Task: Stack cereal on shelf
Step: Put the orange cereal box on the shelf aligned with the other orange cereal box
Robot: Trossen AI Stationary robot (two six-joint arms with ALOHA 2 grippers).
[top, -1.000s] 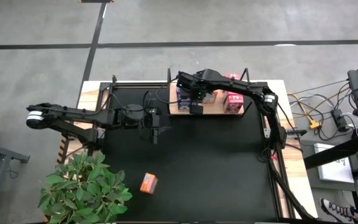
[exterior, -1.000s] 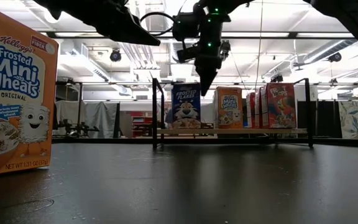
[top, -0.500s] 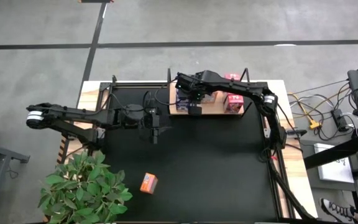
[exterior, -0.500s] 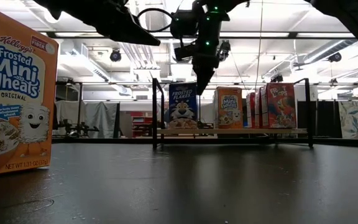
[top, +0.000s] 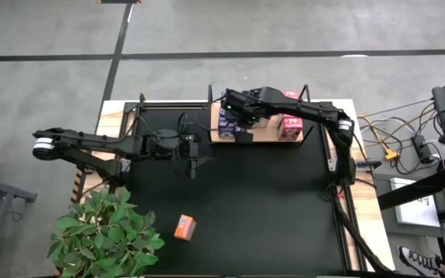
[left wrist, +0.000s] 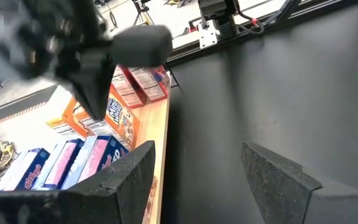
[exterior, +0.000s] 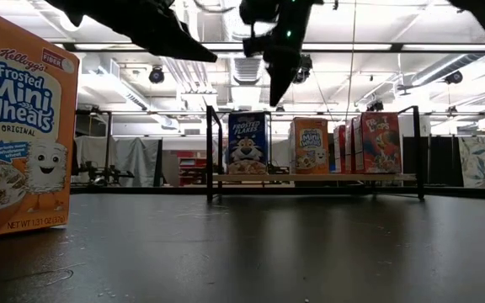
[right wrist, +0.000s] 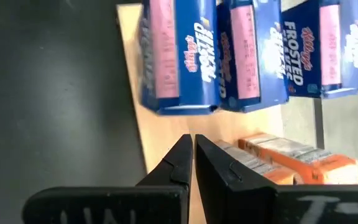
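The wooden shelf (top: 267, 136) stands at the mat's far edge. On it stand three blue cereal boxes (right wrist: 247, 53), orange boxes (right wrist: 297, 158) and red-pink boxes (exterior: 369, 143). One orange box (top: 185, 226) stands alone on the black mat near the front left; it fills the left of the low view (exterior: 19, 126). My right gripper (right wrist: 189, 146) is shut and empty, fingers pointing down, above the shelf's near edge by the blue boxes (exterior: 278, 97). My left gripper (left wrist: 197, 168) is open and empty above the mat, left of the shelf (top: 191, 166).
Thin black posts (exterior: 210, 151) rise at the shelf's ends. A potted green plant (top: 103, 232) stands off the table's near left corner. Cables and equipment lie beyond the table's right edge (top: 408, 147). Bare black mat (top: 269, 208) lies between the shelf and the lone box.
My right gripper has risen straight up above the shelf's near edge, staying shut and empty. The front blue box has shifted slightly left; the other boxes on the shelf have stayed where they were.
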